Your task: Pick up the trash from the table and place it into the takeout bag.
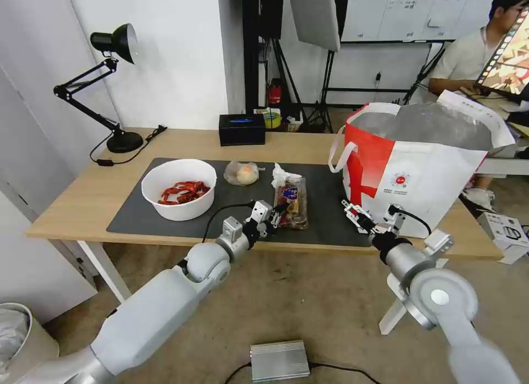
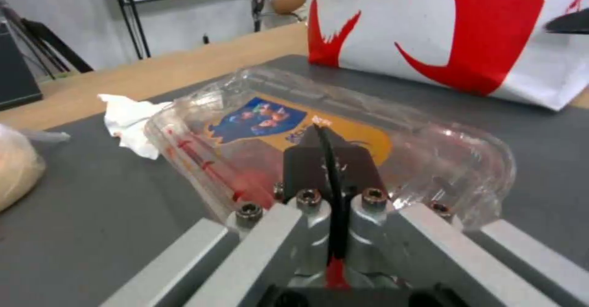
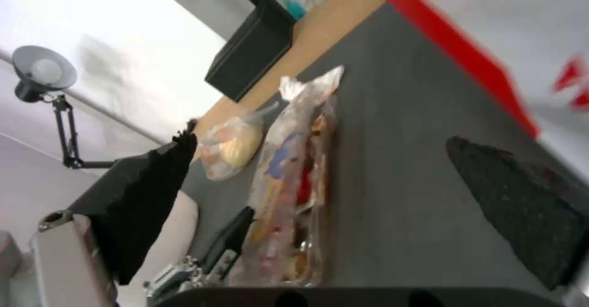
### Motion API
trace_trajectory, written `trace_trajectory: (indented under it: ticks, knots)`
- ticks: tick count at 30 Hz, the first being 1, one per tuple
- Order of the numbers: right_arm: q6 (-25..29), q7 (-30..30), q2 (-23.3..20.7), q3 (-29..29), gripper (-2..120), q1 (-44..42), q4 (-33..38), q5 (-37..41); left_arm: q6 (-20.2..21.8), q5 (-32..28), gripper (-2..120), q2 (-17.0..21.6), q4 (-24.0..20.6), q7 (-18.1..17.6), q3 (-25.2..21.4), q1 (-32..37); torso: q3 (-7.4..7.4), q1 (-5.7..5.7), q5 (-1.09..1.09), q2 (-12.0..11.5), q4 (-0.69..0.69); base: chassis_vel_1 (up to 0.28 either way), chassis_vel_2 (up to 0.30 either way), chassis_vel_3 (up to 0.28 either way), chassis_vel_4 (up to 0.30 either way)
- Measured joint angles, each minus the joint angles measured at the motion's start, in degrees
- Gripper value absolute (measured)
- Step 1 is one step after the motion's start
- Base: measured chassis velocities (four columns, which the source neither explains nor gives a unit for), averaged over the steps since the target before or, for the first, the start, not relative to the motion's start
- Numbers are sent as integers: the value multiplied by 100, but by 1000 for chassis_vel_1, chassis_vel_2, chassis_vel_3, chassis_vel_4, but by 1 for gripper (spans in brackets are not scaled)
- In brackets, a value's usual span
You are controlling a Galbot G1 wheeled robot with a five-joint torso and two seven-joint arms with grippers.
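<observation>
The trash lies on the table's (image 1: 82,202) dark mat (image 1: 325,207). A white bowl (image 1: 182,210) of red shells sits left, then a small bag of yellowish food (image 1: 244,173), a crumpled tissue (image 1: 282,176) and a clear tray (image 1: 292,205). My left gripper (image 1: 274,213) is shut at the tray's left side; its fingers (image 2: 331,159) press together over the tray (image 2: 393,127). I cannot tell whether they hold it. My right gripper (image 1: 352,212) hangs open just before the takeout bag's (image 1: 424,174) lower left corner, fingers (image 3: 515,205) wide apart.
A black desk lamp (image 1: 113,86) stands at the table's back left, and a black box (image 1: 241,129) at the back middle. The takeout bag is open at the top and fills the table's right end. A silver box (image 1: 279,360) lies on the floor.
</observation>
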Motion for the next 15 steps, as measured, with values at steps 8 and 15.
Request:
trace_trajectory:
  ticks: [8,15]
  knots:
    - [-166,169,200,-284,100,524,-400,208,-4,127,0,-1,42,19,12,-3,0,0,0,0,0,0,0,0,0]
    - [-394,258,375,-397,100,920,-701,317,-28,173,0,-2,90,19,36,-7,0,-1,-1,0,0,0,0,0,0]
